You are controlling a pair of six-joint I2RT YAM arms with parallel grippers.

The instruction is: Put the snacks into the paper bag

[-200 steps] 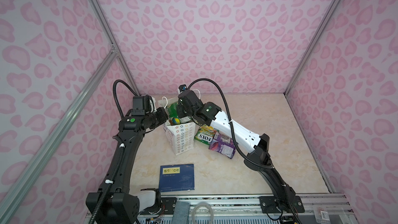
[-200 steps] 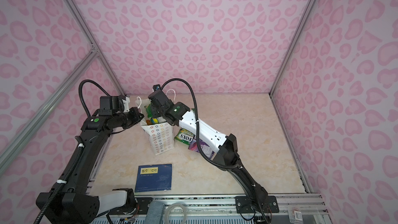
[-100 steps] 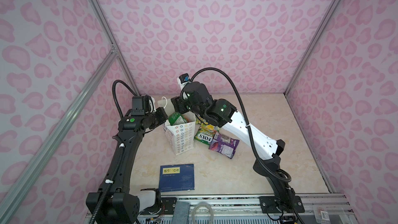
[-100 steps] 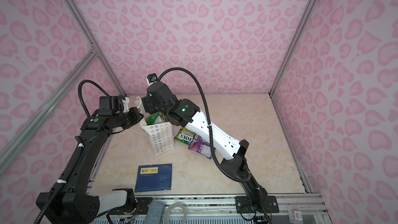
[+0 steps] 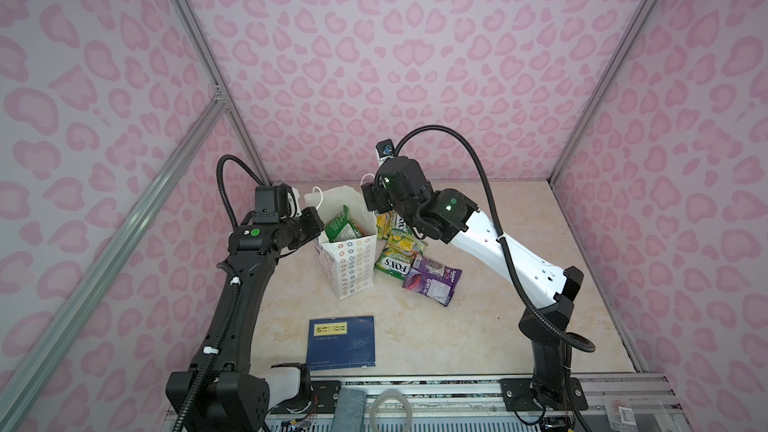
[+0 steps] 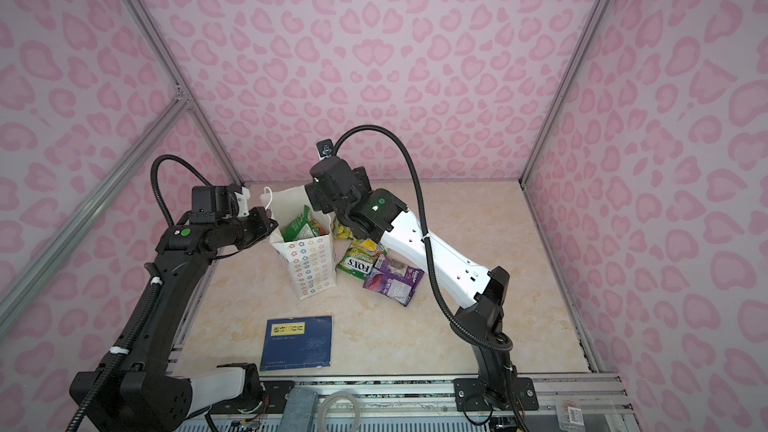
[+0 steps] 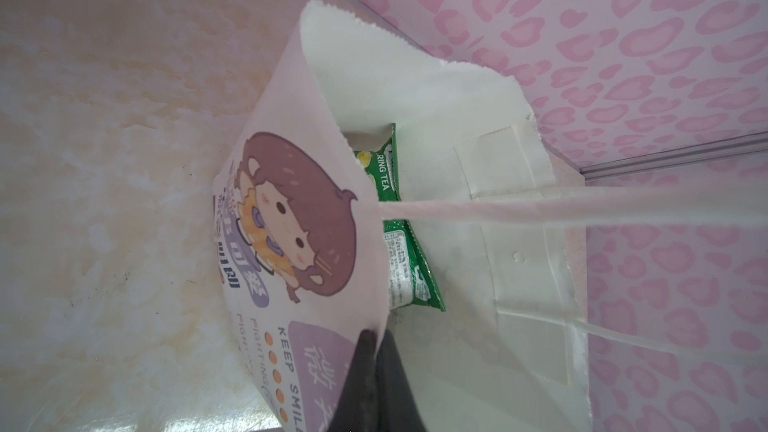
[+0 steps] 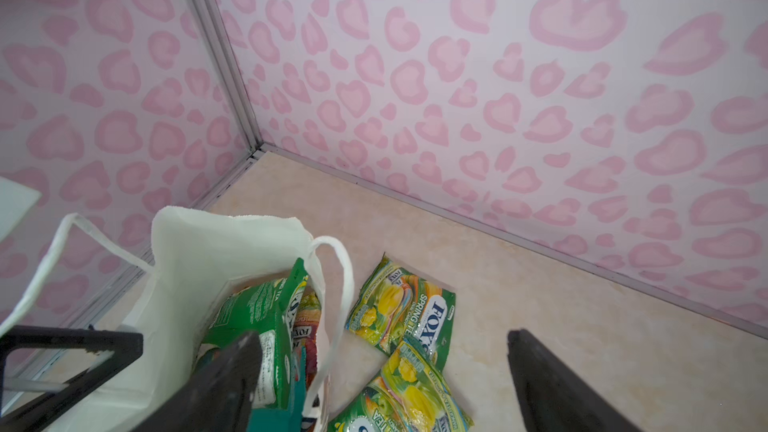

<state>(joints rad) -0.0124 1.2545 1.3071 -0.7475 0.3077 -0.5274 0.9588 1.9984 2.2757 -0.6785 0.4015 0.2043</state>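
The right gripper (image 8: 380,338) hangs by the right edge of the paper bag (image 5: 349,259), jaws spread wide and holding nothing. The left gripper (image 7: 376,338) is pinched tight on the rim of the bag's cartoon-printed front panel, keeping the mouth open. The bag stands upright near the back left of the table. A green packet (image 5: 341,224) pokes up out of it, with at least one red-and-orange packet (image 8: 307,317) tucked beside it.

The work appears to sit between a drop and the next pickup. Several snacks lie loose on the table just right of the bag in both top views: a green-yellow packet (image 5: 405,241), a FOX'S packet (image 5: 395,265) and a purple packet (image 5: 432,282), overlapping in a small heap. The next move probably calls for the right arm to take hold of the bag near the white cord handle (image 8: 332,284). These glossy wrappers look likely to slide unless gripped by an edge.

The table (image 5: 478,326) is smooth, beige and marble-patterned. A dark-blue book (image 5: 341,342) lies flat near its front edge, well apart from the bag. Pink heart-print walls (image 5: 395,56) on aluminium framing (image 5: 199,60) enclose the cell on three sides.
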